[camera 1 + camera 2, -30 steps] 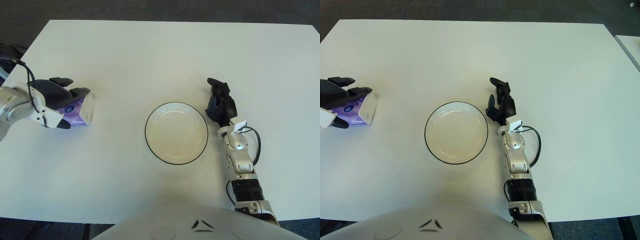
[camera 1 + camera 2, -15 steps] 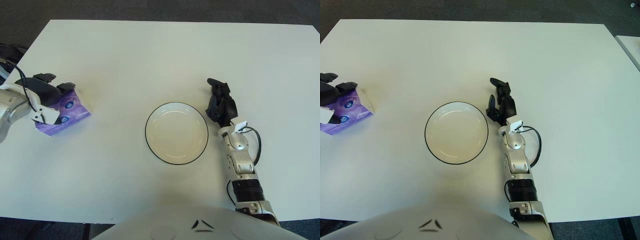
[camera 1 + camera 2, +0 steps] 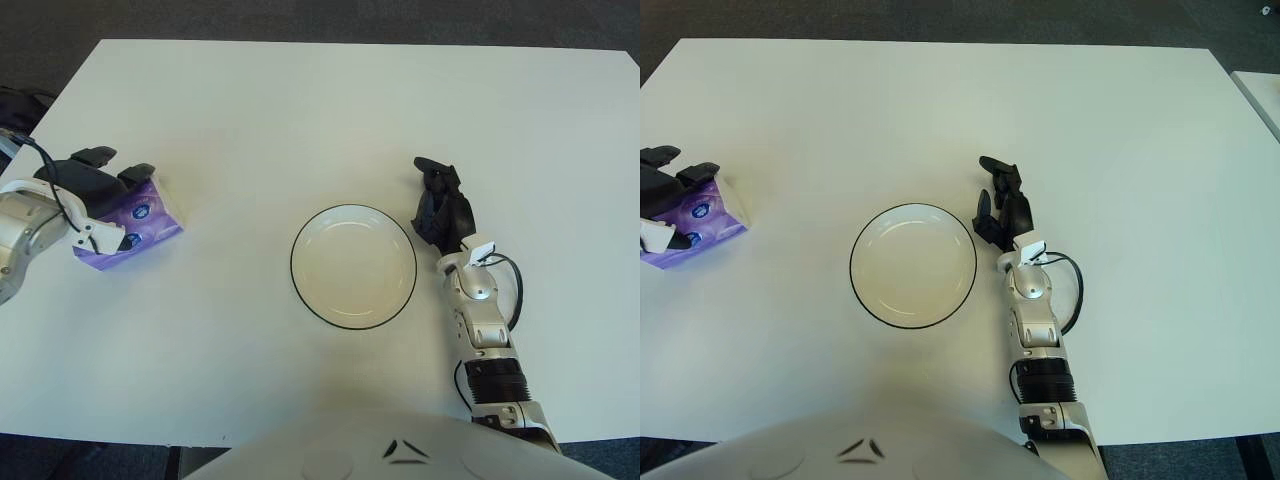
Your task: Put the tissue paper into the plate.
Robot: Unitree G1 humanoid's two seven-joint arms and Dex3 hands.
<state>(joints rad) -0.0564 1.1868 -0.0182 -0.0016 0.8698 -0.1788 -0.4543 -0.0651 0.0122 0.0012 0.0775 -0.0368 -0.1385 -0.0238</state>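
Observation:
The tissue paper is a purple pack (image 3: 141, 220) lying on the white table at the far left. My left hand (image 3: 92, 188) is on it: the black fingers lie over its far edge and the thumb lies over its top, but the hand is open and does not grip the pack yet. The plate (image 3: 353, 266), white with a dark rim, sits empty at the table's middle, well to the right of the pack. My right hand (image 3: 441, 205) rests on the table just right of the plate, fingers relaxed and holding nothing.
The white table (image 3: 300, 110) has its left edge close behind my left hand. A cable (image 3: 512, 290) loops beside my right forearm.
The pack stood tipped up with its white side showing a second ago; it now lies flat, further left. My left hand shifted left with it. The right hand has not moved.

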